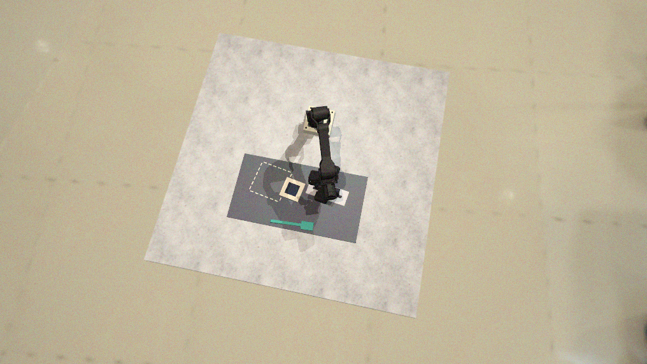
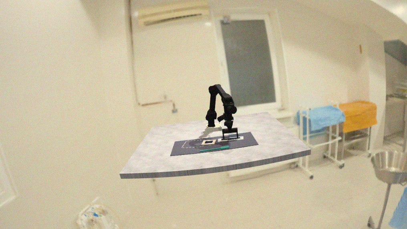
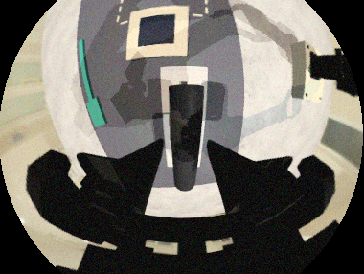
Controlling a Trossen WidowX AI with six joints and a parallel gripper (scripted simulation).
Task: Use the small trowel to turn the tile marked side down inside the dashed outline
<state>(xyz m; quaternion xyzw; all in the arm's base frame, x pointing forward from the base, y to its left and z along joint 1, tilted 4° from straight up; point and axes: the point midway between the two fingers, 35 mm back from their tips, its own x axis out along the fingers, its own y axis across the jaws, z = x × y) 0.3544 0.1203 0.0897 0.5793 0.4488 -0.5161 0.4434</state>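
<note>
The tile (image 1: 292,189) (image 2: 208,141) (image 3: 157,31) lies flat on the mat, a dark square inside its cream border facing up. It overlaps the right edge of the dashed outline (image 1: 263,162). What looks like the small trowel, a white plate (image 1: 344,197) (image 2: 241,137) (image 3: 184,76) under a raised black bar handle, stands on the mat right of the tile. My gripper (image 2: 229,130) (image 3: 185,142) is open over it. The fingertips straddle the handle in the wrist view, with a gap on each side. In the top view the arm hides the handle's middle.
A teal tool (image 1: 307,225) (image 2: 224,147) (image 3: 96,112) with a thin stem and square blade lies near the mat's front edge. The dark mat (image 1: 239,203) (image 2: 177,151) lies on the pale table (image 1: 190,226). The arm's base (image 1: 331,114) stands behind the mat.
</note>
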